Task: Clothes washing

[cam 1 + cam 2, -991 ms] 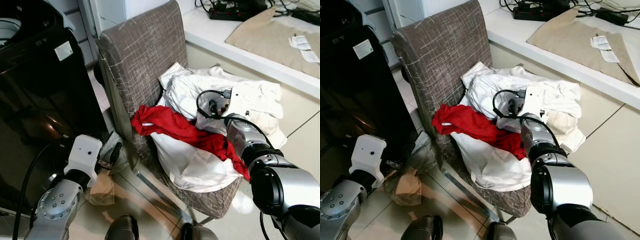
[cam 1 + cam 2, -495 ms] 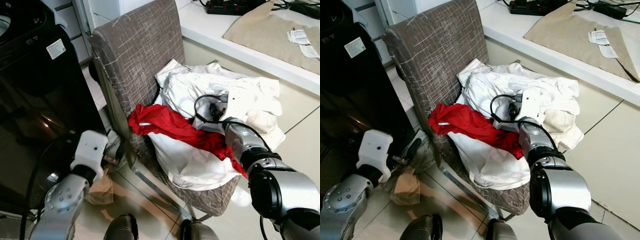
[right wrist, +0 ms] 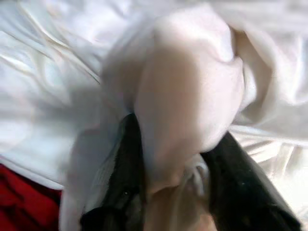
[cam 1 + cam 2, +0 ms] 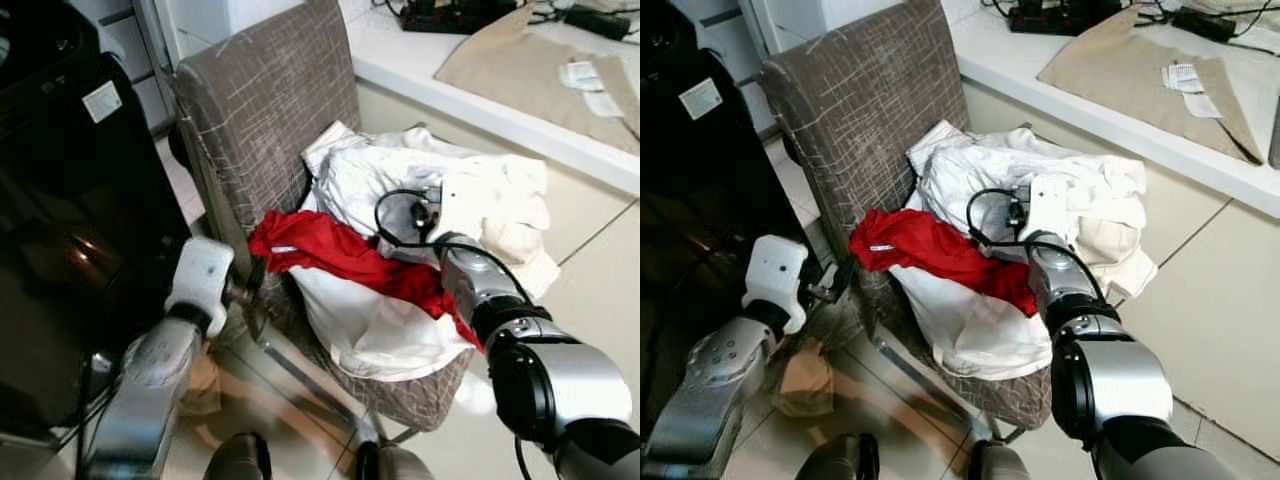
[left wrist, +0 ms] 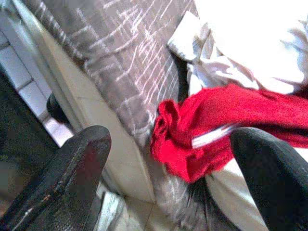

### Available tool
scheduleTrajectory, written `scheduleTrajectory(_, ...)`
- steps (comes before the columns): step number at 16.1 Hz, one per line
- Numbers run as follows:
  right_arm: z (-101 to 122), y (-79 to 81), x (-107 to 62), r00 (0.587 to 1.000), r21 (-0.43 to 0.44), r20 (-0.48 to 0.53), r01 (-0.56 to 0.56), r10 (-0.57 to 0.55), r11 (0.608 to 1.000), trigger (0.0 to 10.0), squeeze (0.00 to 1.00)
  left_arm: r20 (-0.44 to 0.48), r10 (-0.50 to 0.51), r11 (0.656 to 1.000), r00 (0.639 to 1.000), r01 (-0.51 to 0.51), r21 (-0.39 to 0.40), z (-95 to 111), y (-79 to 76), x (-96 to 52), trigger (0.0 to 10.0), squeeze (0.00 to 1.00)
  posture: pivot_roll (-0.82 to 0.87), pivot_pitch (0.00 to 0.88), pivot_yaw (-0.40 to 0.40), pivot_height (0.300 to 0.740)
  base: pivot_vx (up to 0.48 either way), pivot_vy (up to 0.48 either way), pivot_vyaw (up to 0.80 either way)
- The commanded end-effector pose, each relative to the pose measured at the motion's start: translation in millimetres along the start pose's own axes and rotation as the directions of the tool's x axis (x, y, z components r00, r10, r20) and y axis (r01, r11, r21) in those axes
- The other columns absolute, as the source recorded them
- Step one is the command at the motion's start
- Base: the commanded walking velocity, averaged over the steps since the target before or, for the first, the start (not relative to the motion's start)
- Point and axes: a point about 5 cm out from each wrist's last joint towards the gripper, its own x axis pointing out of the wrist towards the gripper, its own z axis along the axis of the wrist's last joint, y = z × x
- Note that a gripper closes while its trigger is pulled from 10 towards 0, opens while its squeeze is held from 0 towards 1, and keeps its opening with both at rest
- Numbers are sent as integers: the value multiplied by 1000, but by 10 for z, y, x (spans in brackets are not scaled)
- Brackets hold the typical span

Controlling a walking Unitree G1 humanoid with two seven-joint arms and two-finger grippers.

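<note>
A pile of white clothes [image 4: 470, 190] fills the seat of a grey-brown fabric chair [image 4: 270, 110], with a red garment [image 4: 330, 250] draped across its front. My left gripper [image 4: 250, 292] hovers open at the chair's left side, its fingers pointing at the red garment [image 5: 211, 130], apart from it. My right arm reaches into the white pile from the front. In the right wrist view my right gripper [image 3: 180, 168] is shut on a bunched fold of white cloth [image 3: 187, 101]; from the head cameras its fingers are hidden by the clothes.
A black washing machine [image 4: 60, 200] stands at the left, close to the chair. A white ledge [image 4: 1120, 110] with a beige cloth [image 4: 1130, 60] and a power strip [image 4: 1060, 15] runs behind. A beige rag [image 4: 805, 375] lies on the tiled floor below my left arm.
My left gripper has moved right toward the chair's side and the red garment. The right gripper stays in the white pile.
</note>
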Motion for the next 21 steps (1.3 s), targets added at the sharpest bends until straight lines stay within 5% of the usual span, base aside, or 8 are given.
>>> scheduleTrajectory(1, 233, 50, 27, 994, -30, 103, -42, 45, 999, 0, 0, 31, -10, 1000, 999, 10, 4, 45, -48, 87, 10000, 0, 36, 0, -57, 727, 0, 0, 0)
scheduleTrajectory(8, 658, 112, -6, 938, -90, 275, -195, 213, 977, 0, 0, 84, -46, 999, 995, 47, -17, 105, -187, 372, 10000, 0, -57, 0, -59, 727, 0, 0, 0)
scheduleTrajectory(11, 662, 21, -27, 937, -76, 296, -174, 189, 982, 0, 0, 88, -43, 999, 995, 45, -21, 71, -184, 389, 10000, 0, -62, 0, -56, 727, 0, 0, 0)
scheduleTrajectory(12, 638, -54, -2, 959, -70, 263, -86, 102, 994, 0, 0, 90, -43, 999, 995, 45, -22, 64, -184, 397, 10000, 0, -60, 0, -54, 727, 0, 0, 0)
scheduleTrajectory(13, 601, -159, 9, 972, -84, 236, 8, 12, 996, 10000, 1000, 95, -49, 999, 994, 51, -18, 70, -193, 399, 10000, 0, -59, 0, -50, 727, 0, 0, 0)
scheduleTrajectory(21, 610, -511, -90, 934, -149, 326, 203, -146, 968, 10000, 1000, 83, -120, 992, 989, 115, 60, 11, -122, 390, 10000, 0, -59, 0, -35, 727, 0, 0, 0)
